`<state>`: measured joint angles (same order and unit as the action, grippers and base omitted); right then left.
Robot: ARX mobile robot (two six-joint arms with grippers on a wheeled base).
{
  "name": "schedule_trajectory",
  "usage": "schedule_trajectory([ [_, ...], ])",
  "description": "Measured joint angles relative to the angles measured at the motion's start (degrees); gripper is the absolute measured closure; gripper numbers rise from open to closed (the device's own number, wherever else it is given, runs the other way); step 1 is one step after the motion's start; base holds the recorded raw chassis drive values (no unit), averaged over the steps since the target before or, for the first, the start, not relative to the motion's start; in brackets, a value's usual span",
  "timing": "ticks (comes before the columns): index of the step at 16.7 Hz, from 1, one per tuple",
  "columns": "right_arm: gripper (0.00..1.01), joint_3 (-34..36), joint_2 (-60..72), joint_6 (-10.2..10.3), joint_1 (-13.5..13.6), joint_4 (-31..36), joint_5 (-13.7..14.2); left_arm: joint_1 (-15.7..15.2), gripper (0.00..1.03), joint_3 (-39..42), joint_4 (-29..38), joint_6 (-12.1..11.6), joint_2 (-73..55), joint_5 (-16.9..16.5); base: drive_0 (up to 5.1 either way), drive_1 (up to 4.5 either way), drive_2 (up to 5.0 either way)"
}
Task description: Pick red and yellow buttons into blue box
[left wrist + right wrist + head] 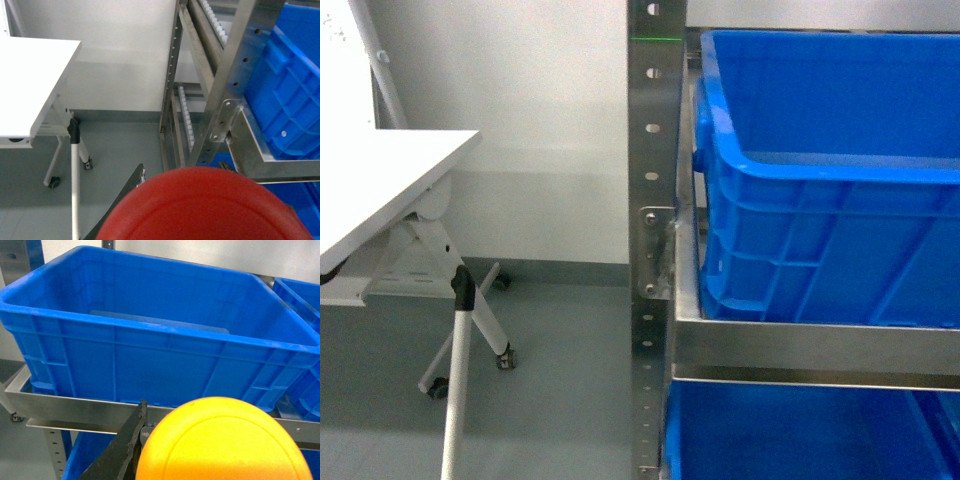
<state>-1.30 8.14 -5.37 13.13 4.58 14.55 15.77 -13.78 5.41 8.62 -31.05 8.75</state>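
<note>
The red button (pixel 200 210) fills the bottom of the left wrist view with its dome cap. My left gripper (pixel 182 170) is shut on it, with a black finger (pixel 131 187) showing on its left, beside the rack and left of the blue box (pixel 285 90). In the right wrist view the yellow button (pixel 220 445) is held the same way, with my right gripper (pixel 215 412) shut on it. It hangs in front of and below the rim of the blue box (pixel 150 327). The head view shows the blue box (pixel 820 180) on the rack shelf but neither gripper.
A perforated steel rack post (pixel 655 240) stands left of the box. Another blue crate (pixel 800 430) sits on the shelf below, and a further one (pixel 300 295) to the right. A white folding table (pixel 390 190) and a white pole with black grip (pixel 460 370) stand at left.
</note>
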Motion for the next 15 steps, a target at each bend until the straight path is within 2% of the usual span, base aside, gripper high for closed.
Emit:
schedule_trajectory([
  [15, 0.66, 0.0, 0.0, 0.0, 0.0, 0.1, 0.0, 0.0, 0.69, 0.0, -0.2, 0.0, 0.0, 0.0, 5.0, -1.99, -2.7],
])
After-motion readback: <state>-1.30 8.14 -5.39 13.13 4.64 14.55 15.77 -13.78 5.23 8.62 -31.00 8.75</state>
